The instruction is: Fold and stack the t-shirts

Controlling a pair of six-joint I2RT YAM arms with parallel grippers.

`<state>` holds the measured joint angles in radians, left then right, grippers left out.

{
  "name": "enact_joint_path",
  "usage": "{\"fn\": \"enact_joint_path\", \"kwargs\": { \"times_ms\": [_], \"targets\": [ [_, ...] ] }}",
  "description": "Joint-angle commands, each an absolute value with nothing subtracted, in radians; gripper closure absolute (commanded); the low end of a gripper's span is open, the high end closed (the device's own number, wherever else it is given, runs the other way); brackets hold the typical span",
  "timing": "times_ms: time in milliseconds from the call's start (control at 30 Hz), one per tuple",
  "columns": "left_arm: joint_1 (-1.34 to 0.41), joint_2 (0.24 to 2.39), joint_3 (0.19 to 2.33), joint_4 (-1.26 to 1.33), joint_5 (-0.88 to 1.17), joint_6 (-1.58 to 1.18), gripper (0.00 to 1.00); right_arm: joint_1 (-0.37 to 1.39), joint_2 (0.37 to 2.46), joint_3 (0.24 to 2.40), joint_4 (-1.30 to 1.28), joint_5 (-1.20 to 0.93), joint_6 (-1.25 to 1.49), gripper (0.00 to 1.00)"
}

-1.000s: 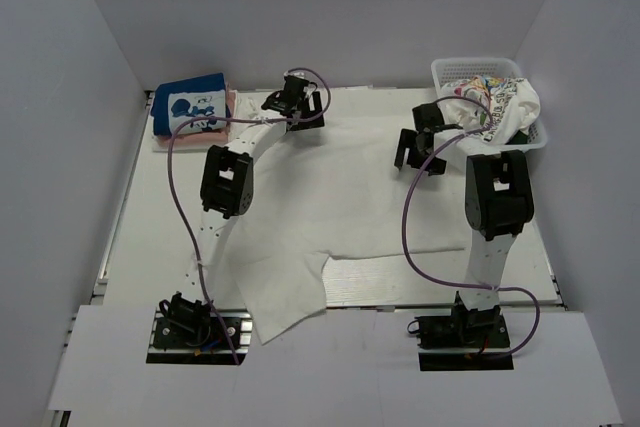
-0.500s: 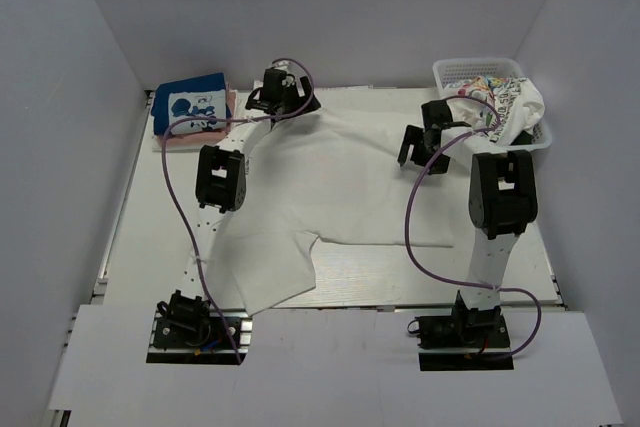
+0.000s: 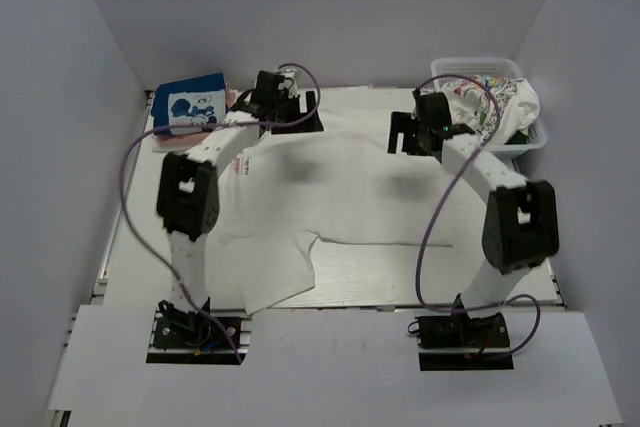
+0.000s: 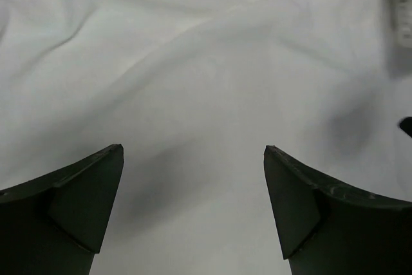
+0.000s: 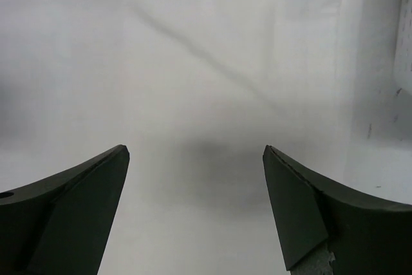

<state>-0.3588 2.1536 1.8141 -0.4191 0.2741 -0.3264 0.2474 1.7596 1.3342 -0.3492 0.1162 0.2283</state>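
Right gripper (image 5: pixel 195 152): jaws spread wide, nothing between them. Both fingers (image 5: pixel 77 210) are dark and sit in the bottom corners of the frame. Under them is the white shirt (image 5: pixel 96 82), mostly flat and filling almost the whole view. One crease (image 5: pixel 212 62) runs diagonally from upper left down to mid right. Soft shadow (image 5: pixel 206 159) on the cloth between the fingertips. Far right: greyer vertical band (image 5: pixel 380 62) with a few small dark specks, can't tell what it is.

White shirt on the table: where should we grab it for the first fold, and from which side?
The white shirt lies flat and spread wide, so only an edge gives fingers purchase. I'd pinch its far edge from above, near each far corner; the open left gripper and right gripper hang over that end.
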Motion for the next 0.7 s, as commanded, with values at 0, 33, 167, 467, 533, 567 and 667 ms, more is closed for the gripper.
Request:
{"fn": "enact_joint_path", "kwargs": {
  "times_ms": [0, 33, 167, 467, 533, 567, 667],
  "targets": [
    [-0.356, 1.821, 1.568, -0.479, 0.195, -0.354, 0.0, 0.284, 1.582, 1.173, -0.259, 0.094, 0.253, 0.1],
    [-0.365, 1.756, 1.483, -0.492, 0.172, -0.392, 0.0, 0.285, 1.554, 1.143, -0.23, 0.091, 0.276, 0.1],
    [-0.365, 1.453, 1.099, -0.59, 0.1, -0.616, 0.0, 0.29, 1.372, 0.941, -0.161, 0.081, 0.373, 0.1],
    [-0.383, 0.887, 0.57, -1.014, 0.32, -0.802, 0.0, 0.284, 1.16, 0.747, -0.243, 0.241, 0.595, 0.1],
    [-0.393, 0.864, 0.496, -1.023, 0.418, -0.815, 0.0, 0.284, 1.143, 0.733, -0.267, 0.29, 0.636, 0.1],
    [-0.393, 0.864, 0.433, -1.023, 0.434, -0.824, 0.0, 0.282, 1.138, 0.723, -0.275, 0.301, 0.641, 0.1],
    [-0.393, 0.885, 0.388, -1.014, 0.402, -0.833, 0.02, 0.276, 1.105, 0.697, -0.296, 0.325, 0.658, 0.1]
  ]
}}
